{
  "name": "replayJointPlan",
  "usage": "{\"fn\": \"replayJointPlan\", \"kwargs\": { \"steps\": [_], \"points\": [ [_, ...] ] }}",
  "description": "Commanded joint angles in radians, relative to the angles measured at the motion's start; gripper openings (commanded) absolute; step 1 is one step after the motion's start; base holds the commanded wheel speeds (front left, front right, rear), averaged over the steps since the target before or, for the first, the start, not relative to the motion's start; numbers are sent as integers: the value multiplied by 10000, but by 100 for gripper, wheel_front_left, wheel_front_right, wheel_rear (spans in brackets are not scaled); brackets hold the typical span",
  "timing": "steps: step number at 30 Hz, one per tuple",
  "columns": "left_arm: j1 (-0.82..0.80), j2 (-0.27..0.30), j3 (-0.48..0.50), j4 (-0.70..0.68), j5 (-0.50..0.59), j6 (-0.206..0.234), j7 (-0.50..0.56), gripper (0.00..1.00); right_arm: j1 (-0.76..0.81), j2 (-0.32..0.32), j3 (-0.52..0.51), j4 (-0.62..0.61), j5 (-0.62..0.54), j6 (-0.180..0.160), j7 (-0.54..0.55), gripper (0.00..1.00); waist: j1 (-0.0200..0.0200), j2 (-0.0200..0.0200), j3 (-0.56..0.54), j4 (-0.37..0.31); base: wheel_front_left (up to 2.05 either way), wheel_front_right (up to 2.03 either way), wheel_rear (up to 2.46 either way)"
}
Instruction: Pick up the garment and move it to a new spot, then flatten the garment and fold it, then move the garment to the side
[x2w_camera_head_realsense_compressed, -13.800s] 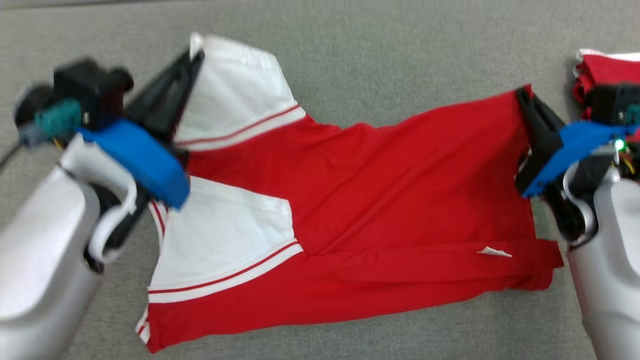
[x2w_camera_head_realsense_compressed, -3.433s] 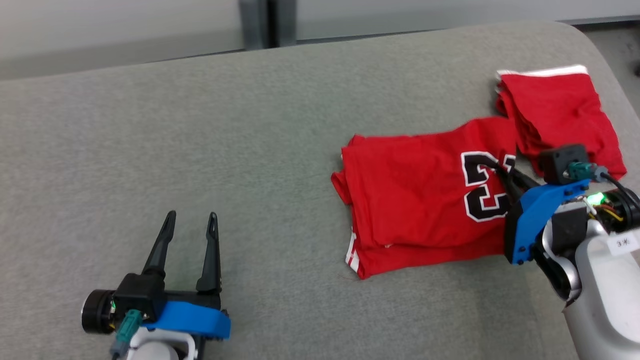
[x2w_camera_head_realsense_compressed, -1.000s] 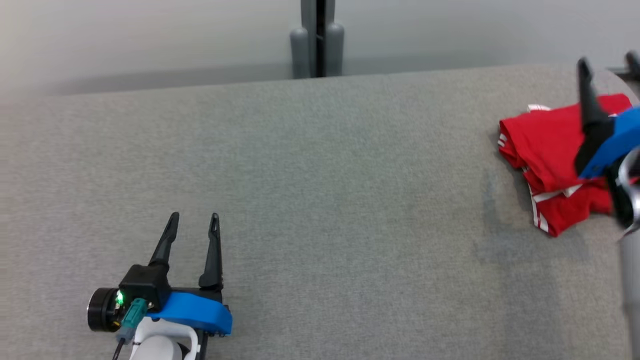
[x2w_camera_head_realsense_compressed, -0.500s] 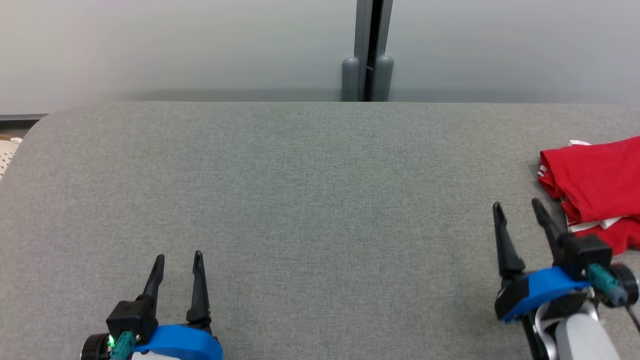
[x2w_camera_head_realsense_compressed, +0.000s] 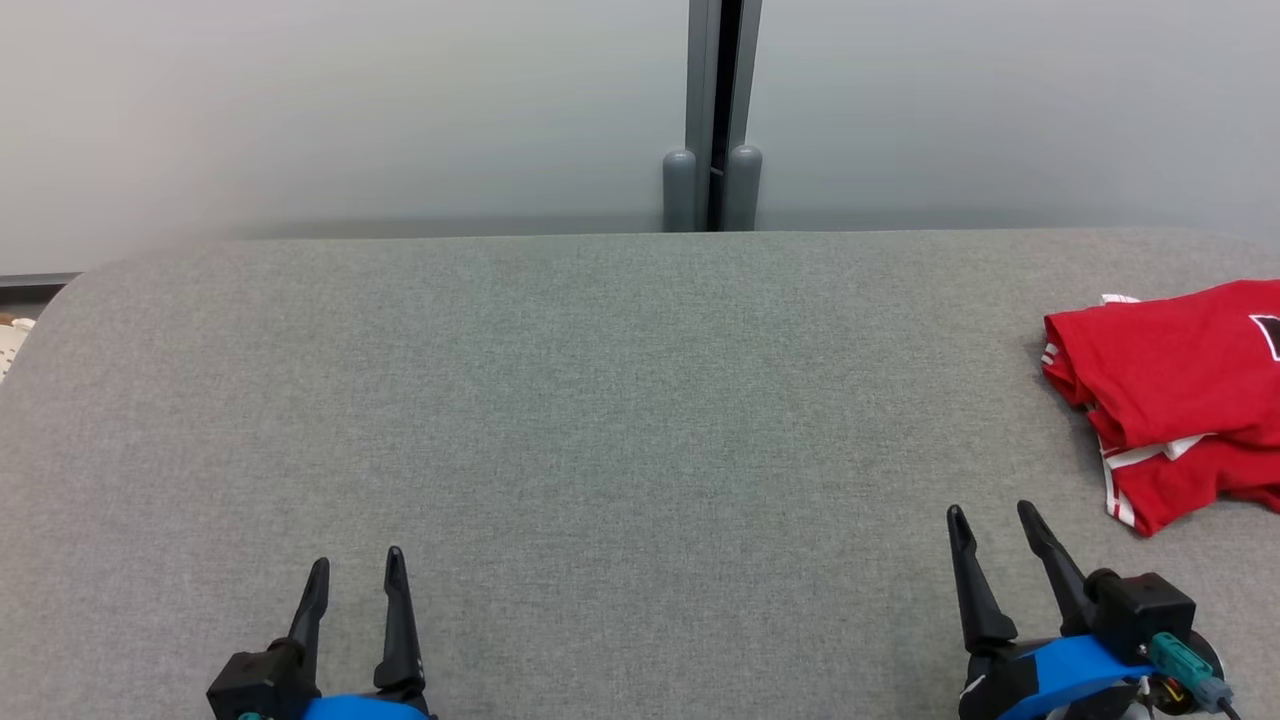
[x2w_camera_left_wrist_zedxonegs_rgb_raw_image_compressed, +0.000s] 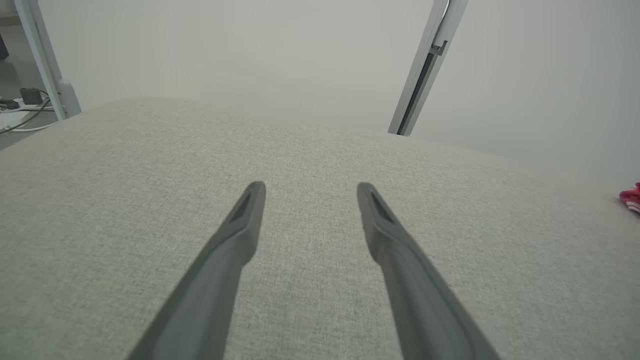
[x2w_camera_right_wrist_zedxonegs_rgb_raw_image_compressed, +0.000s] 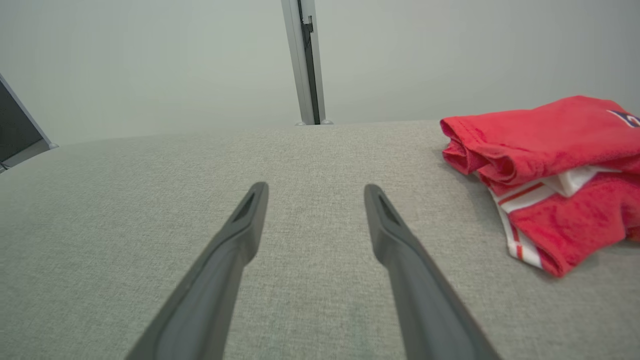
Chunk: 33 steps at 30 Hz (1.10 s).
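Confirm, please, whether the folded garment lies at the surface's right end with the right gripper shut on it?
Not quite: the garment does lie folded at the surface's right end, but the right gripper is open and apart from it, as the head view shows.

- Soft, even, fairly bright light fills all three views; shadows are faint with blurred edges.
- Head view is sharp, and the grey weave of the bench (x2w_camera_head_realsense_compressed: 600, 420) shows clearly.
- The pale wall (x2w_camera_head_realsense_compressed: 300, 100) behind looks hazy and darkens slightly just above the bench.
- Right wrist view: a soft shadow lies under the near edge of the red garment (x2w_camera_right_wrist_zedxonegs_rgb_raw_image_compressed: 545, 150).
- Wrist views: the left claw (x2w_camera_left_wrist_zedxonegs_rgb_raw_image_compressed: 310, 186) and right claw (x2w_camera_right_wrist_zedxonegs_rgb_raw_image_compressed: 315, 186) blur towards the bottom edge.
- Left wrist view looks paler and washed out, and the bench's far edge appears bowed.
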Motion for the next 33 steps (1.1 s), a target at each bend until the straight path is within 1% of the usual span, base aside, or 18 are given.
{"fn": "replayJointPlan", "kwargs": {
  "steps": [1,12,16,17,21,33],
  "points": [
    [91,-15,-20,-94,30,-35,-45,100,-46,-13,31,61,-24,-1,-79,100,2,0,-34,-14,0,0,0],
    [122,-78,-100,-342,247,-143,-46,100,-72,-11,33,121,-28,1,-136,100,2,0,-97,65,0,0,0],
    [135,-100,-129,-237,127,-198,-41,100,-77,-11,55,177,6,-1,-136,100,2,0,-100,82,0,0,0],
    [127,-110,-109,-198,33,-179,3,0,-94,-4,48,203,61,-1,-94,0,2,0,-100,85,0,0,0],
    [85,-163,-170,78,20,-163,65,0,41,25,30,466,89,2,-22,0,2,0,-104,86,0,0,0],
    [-198,-179,242,-22,-2109,-366,669,0,-54,19,-173,232,2445,2,590,0,2,0,-152,106,0,0,0]
  ]
}}
